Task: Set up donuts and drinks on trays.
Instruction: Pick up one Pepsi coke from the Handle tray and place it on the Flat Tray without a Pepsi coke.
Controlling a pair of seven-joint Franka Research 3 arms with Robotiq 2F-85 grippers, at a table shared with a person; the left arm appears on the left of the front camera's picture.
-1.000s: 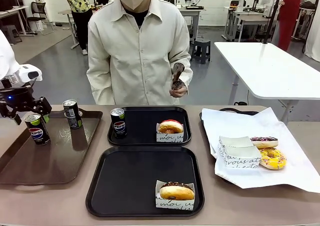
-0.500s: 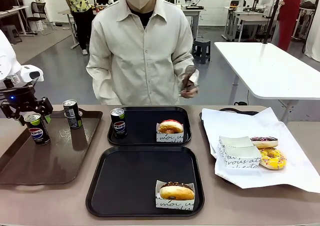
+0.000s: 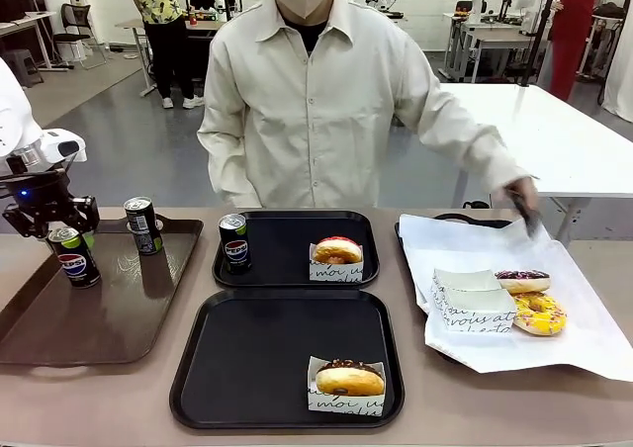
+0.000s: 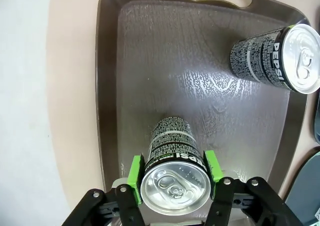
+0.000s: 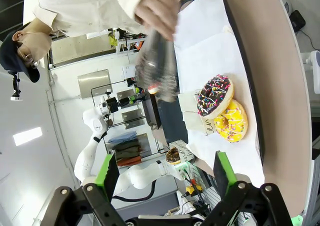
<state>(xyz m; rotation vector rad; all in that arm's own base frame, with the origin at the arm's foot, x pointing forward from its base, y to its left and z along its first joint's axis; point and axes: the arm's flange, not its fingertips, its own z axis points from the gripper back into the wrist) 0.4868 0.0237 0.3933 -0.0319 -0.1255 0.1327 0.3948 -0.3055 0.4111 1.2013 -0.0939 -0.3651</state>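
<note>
My left gripper (image 3: 61,231) is shut on the top of a black Pepsi can (image 3: 74,256) that stands on the brown tray (image 3: 109,323); its green pads (image 4: 135,178) press both sides of the can (image 4: 172,151). A second can (image 3: 142,225) (image 4: 275,56) stands further back on that tray. The far black tray (image 3: 287,216) holds a third can (image 3: 234,241) and a pink donut (image 3: 337,251). On the near black tray (image 3: 257,358) lies a chocolate donut (image 3: 348,378). My right gripper (image 5: 165,186) is open above the table, with nothing between its fingers.
White paper (image 3: 564,338) at the right carries a chocolate-sprinkled donut (image 3: 521,281) (image 5: 215,95), a yellow donut (image 3: 539,312) (image 5: 231,121) and empty paper sleeves (image 3: 473,304). The person's hand (image 3: 522,198) holds tongs (image 5: 157,51) over the paper's far edge.
The person's hand with the tongs has swung from chest height out to the right, over the white paper. My left gripper has closed onto the can and otherwise barely moved.
</note>
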